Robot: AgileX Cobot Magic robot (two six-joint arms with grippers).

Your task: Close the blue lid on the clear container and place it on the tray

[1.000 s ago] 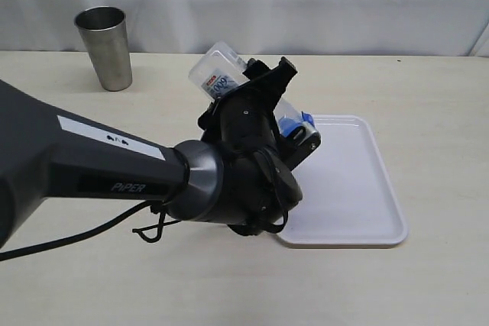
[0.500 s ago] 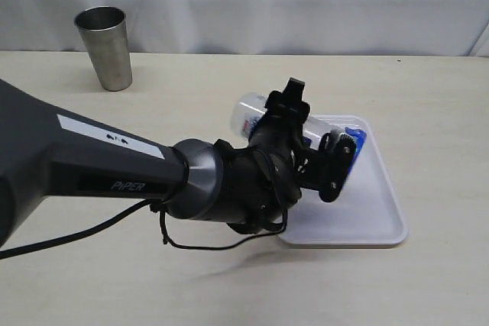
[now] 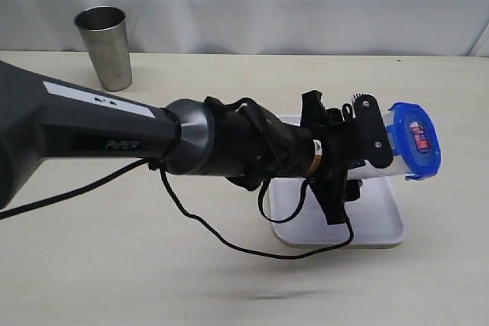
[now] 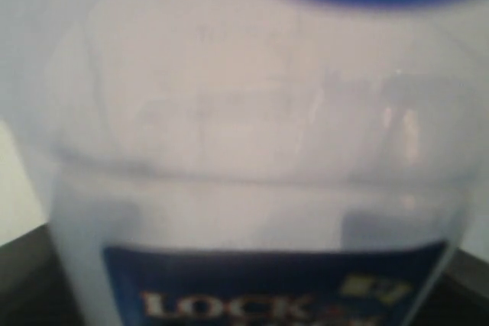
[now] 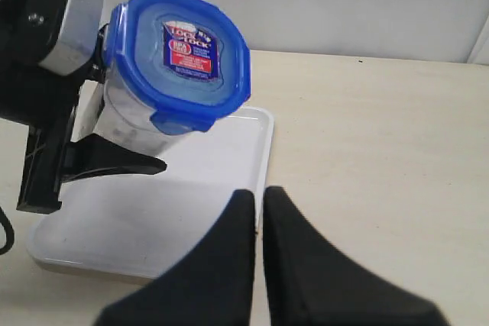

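- Container [image 3: 379,166], lid [image 3: 417,140] on, is clamped sideways by the left gripper [image 3: 356,159] over the tray [image 3: 382,223], mid-right.
- Right gripper [image 5: 258,208] is closed, empty.
- Cup [image 3: 105,47] is seen upper left, well apart.

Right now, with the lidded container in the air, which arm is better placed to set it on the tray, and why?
The left. The left gripper grips the clear container, with the blue lid on it, tilted above the tray. The right gripper is shut and holds nothing.

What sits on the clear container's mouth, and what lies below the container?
The blue lid caps the clear container, held sideways by the left pincer above the tray. Its inside cannot be judged.
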